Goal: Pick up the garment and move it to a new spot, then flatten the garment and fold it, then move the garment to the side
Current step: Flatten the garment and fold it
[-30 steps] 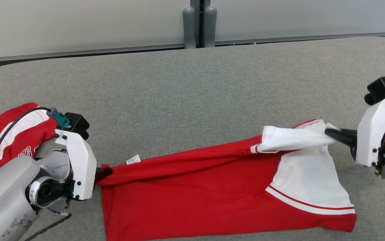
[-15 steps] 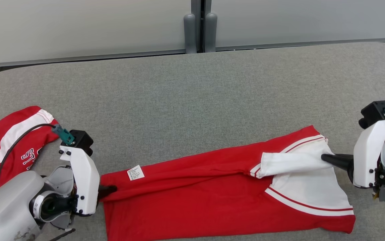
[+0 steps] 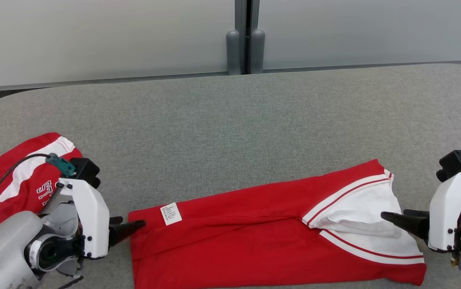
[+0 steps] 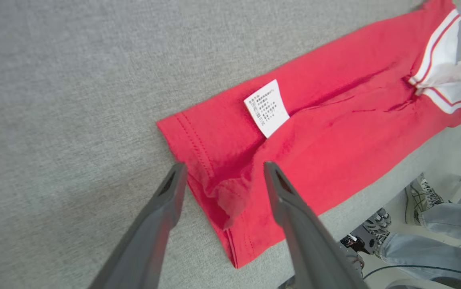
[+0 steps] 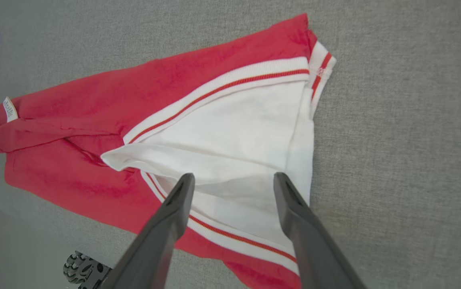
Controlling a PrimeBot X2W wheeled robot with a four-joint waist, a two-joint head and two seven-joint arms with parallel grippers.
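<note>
The red garment [image 3: 234, 237] lies folded lengthwise on the grey table [image 3: 230, 132], with its white striped sleeve part [image 3: 358, 224] at the right end and a white care label [image 3: 171, 213] near the left end. My left gripper [image 3: 132, 223] sits at the garment's left corner. In the left wrist view this gripper [image 4: 225, 168] is open, a puckered bit of red hem [image 4: 230, 196] lying loose between the fingers. My right gripper [image 3: 394, 214] is at the right end. The right wrist view shows the right gripper [image 5: 234, 177] open over the white fabric [image 5: 234, 140].
A second red garment [image 3: 13, 176] with white lettering lies crumpled at the table's left edge, behind my left arm. A person's shoes and jeans [image 4: 427, 196] show beyond the table's near edge. A wall with a grey post [image 3: 245, 44] runs behind the table.
Both grippers were shut on the garment and have let go; the lifted edge and white sleeve now lie on the table. The head camera has tilted, shifting the scene downward.
</note>
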